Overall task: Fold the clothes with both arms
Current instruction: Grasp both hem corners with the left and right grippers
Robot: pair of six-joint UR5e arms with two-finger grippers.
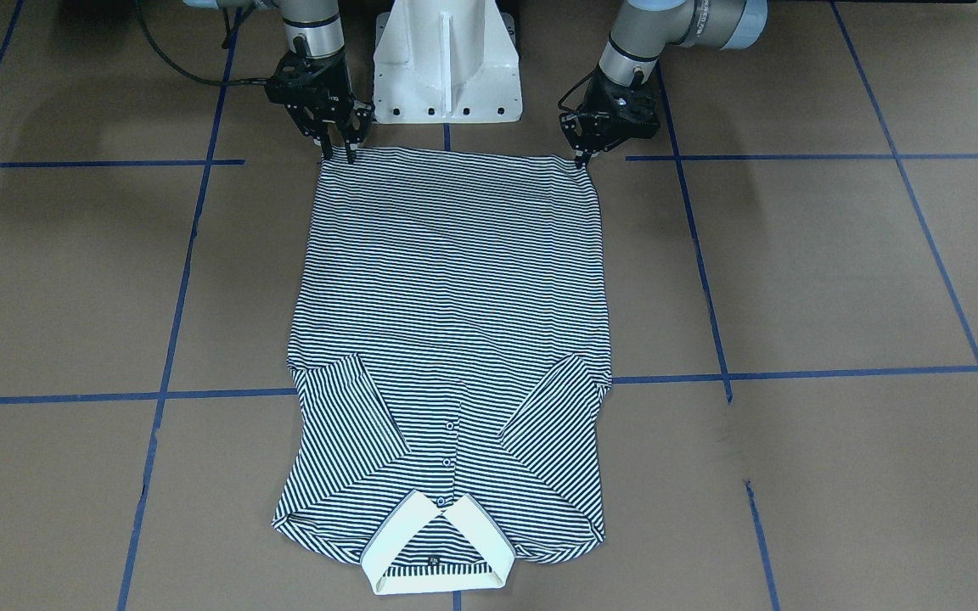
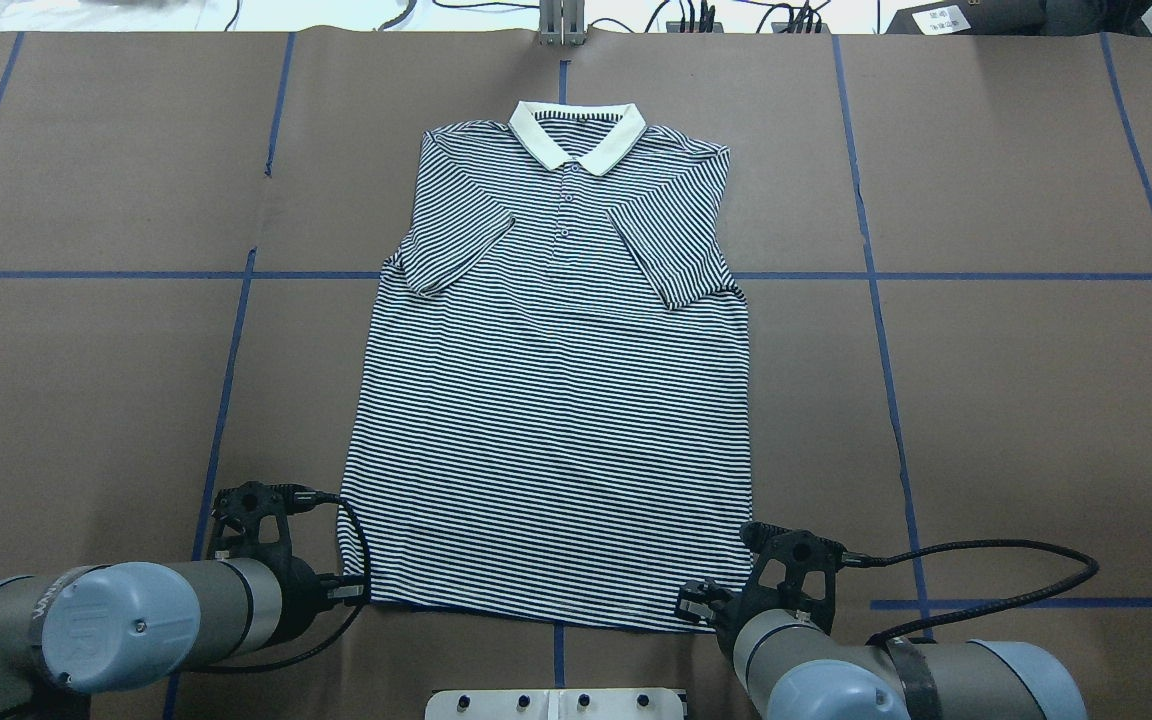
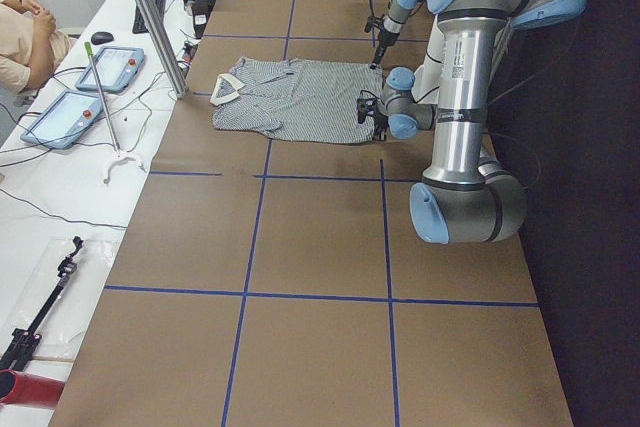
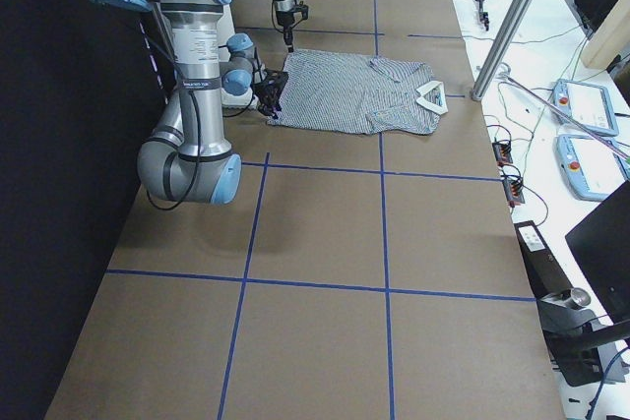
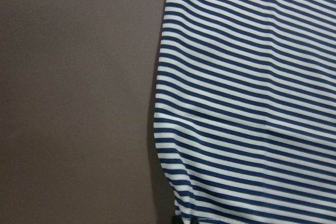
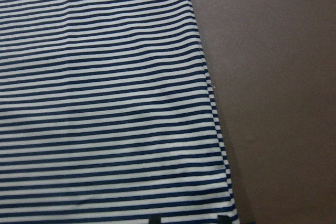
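Overhead exterior showed me the left arm (image 2: 136, 610) reaching in low from the near left, its left gripper (image 1: 581, 159) set at the near left corner of the hem. Those fingers were pinched shut on the cloth; the left wrist view caught only a sliver of black at the fabric's edge. The polo shirt (image 2: 556, 400) lay flat and face up in the middle of the brown table (image 2: 1016, 400), hem towards the robot, cream collar (image 2: 576, 135) at the far side, and both short sleeves were folded inward over the chest. At the near right corner of the hem sat the right gripper (image 1: 340, 154). Its two fingers stood apart in the front-facing view, and the right wrist view showed two separate dark tips on the striped edge. The right arm (image 2: 886, 680) came in from the near right.
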